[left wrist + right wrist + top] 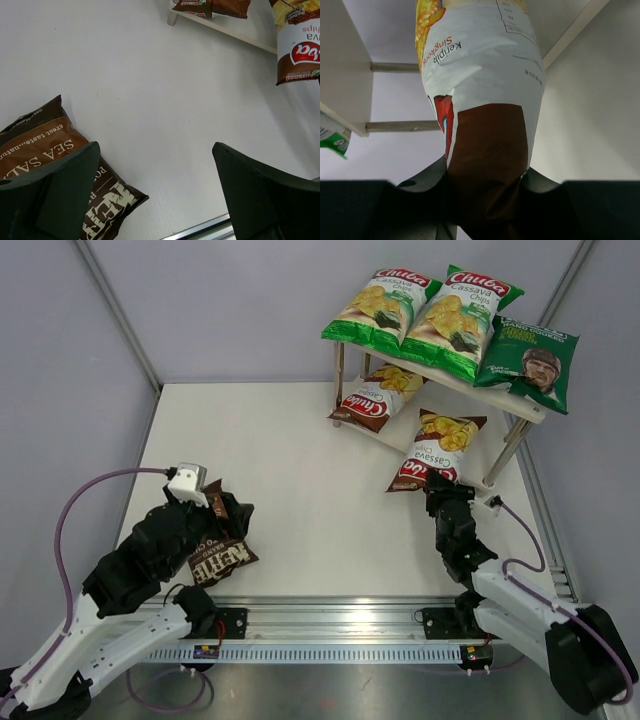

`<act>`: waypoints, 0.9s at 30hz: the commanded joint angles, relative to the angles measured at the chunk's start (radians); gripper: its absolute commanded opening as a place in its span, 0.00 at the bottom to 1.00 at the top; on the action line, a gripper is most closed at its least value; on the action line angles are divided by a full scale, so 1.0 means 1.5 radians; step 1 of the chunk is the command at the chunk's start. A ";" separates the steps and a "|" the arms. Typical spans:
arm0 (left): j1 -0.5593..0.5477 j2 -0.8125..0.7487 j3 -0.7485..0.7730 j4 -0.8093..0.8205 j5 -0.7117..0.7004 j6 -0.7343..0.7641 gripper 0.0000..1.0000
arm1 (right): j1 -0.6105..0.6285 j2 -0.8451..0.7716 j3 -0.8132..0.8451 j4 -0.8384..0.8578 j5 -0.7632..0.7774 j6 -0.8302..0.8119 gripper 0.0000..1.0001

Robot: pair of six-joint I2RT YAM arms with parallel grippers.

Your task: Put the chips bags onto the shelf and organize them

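The shelf [512, 403] stands at the back right. Its top board carries two green Chuba bags [381, 302] [460, 320] and the dark green portrait bag [530, 360]. One brown-red Chuba bag [378, 395] lies on the lower board. My right gripper [441, 486] is shut on the bottom end of the second brown-red Chuba bag [437, 448], held in front of the shelf; it also shows in the right wrist view [485, 90]. The dark brown Kettle bag [222, 560] lies near the front left. My left gripper [155, 192] is open over it, its left finger [65, 190] above the bag [45, 145].
Metal posts [395, 66] and the underside of the top board [342, 60] are just beyond the held bag. A corner of a green bag [334, 139] hangs over the board edge. The aluminium rail [330, 625] runs along the near edge. Grey walls enclose the white table [300, 470].
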 commanded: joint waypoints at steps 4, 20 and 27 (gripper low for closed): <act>0.001 -0.040 -0.039 0.015 0.039 0.037 0.99 | 0.005 0.206 0.089 0.259 0.126 0.046 0.25; 0.001 -0.099 -0.051 0.031 0.066 0.050 0.99 | -0.058 0.534 0.227 0.386 0.120 0.083 0.25; 0.000 -0.102 -0.053 0.034 0.067 0.053 0.99 | -0.075 0.623 0.283 0.369 0.083 0.111 0.26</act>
